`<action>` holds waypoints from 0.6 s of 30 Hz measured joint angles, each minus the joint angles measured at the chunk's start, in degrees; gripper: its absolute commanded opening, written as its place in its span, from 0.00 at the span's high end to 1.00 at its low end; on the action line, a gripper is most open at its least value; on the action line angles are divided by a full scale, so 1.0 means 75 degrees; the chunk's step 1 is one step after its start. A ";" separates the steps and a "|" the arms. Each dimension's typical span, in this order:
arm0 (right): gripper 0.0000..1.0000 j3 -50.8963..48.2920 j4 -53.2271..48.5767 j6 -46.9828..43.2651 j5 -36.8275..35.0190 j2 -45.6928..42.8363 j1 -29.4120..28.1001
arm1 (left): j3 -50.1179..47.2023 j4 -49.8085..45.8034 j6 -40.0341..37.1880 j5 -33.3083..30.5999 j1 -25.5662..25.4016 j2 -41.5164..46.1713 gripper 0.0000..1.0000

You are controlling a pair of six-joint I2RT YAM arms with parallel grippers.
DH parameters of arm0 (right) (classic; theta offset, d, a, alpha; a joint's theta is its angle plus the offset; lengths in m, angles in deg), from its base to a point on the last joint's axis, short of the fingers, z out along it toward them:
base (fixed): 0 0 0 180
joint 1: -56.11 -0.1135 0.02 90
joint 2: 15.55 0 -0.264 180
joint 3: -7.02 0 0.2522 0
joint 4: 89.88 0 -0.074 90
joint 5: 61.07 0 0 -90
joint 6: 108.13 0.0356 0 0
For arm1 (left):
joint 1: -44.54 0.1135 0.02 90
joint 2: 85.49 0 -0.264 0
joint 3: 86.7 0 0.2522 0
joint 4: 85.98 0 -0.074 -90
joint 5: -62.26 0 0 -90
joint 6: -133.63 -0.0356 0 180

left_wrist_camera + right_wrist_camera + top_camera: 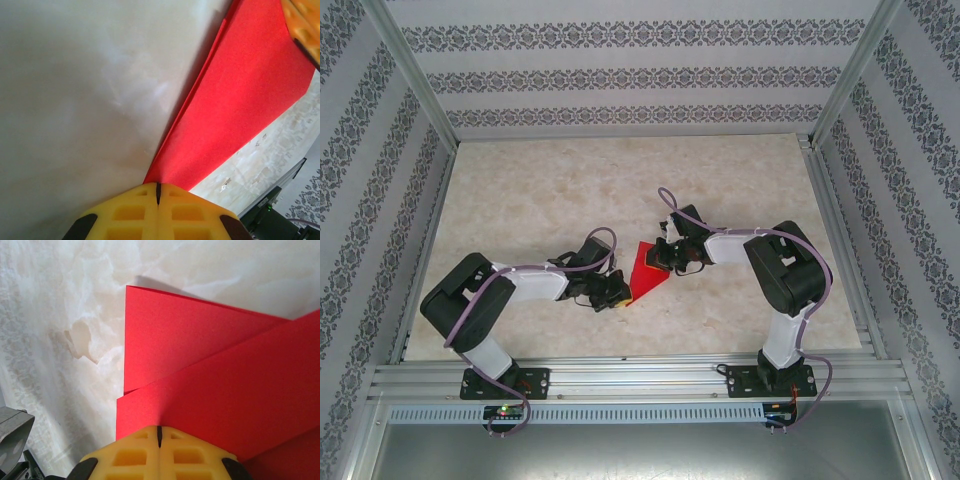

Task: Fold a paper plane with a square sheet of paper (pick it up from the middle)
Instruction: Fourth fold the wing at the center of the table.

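Seen from above, the square sheet of paper [648, 268], red and folded into overlapping pointed flaps, lies near the middle of the marbled table [540, 190]. The left gripper [158, 194] is at the sheet's 7 o'clock, its yellow pads pinched tight on the pointed corner. The right gripper [160, 436] is at 1 o'clock, closed and pressing down on top of the folded paper. Both black arms crowd the sheet, with purple cables [470, 300] looping over them. An aluminium rail [640, 378] runs along 6 o'clock, and patterned walls [620, 75] enclose the rest.
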 measured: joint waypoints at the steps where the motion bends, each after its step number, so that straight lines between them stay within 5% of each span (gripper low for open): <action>1: 0.98 0.0000 0.0003 0.0000 0.0000 0.0000 0.0000 | 0.0000 0.0015 -0.0032 0.0017 0.0000 -0.0006 1.00; 18: 0.97 -0.0061 0.0044 -0.0140 -0.0032 -0.0119 0.0015 | 0.0656 -0.0009 -0.0711 -0.0548 0.0000 0.0321 0.98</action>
